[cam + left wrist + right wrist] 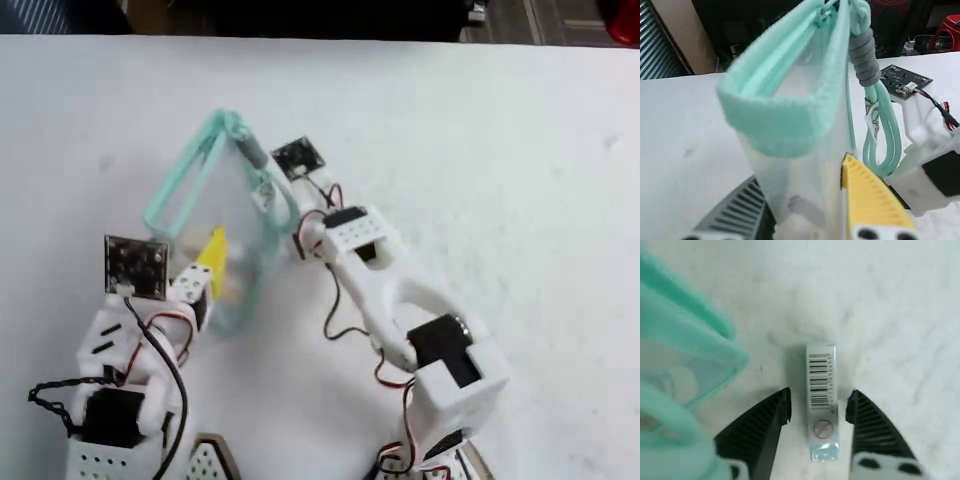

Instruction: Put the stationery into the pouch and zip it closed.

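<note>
Bright, even light — soft shadows

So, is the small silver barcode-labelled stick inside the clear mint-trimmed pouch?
Out: the silver stick lies on the white table beside the pouch, inside the open right gripper.

The gripper (819, 394) is open, jaws spread. Its two black ribbed fingers (765, 425) stand on either side of a small white tag (820, 375) without touching it. The tag lies flat on the white table (890, 300), lengthwise between the jaws, and carries a barcode and a round symbol. The pouch (690, 335), with mint-green trim and a clear panel, lies just beside one finger, apart from the tag.
</note>
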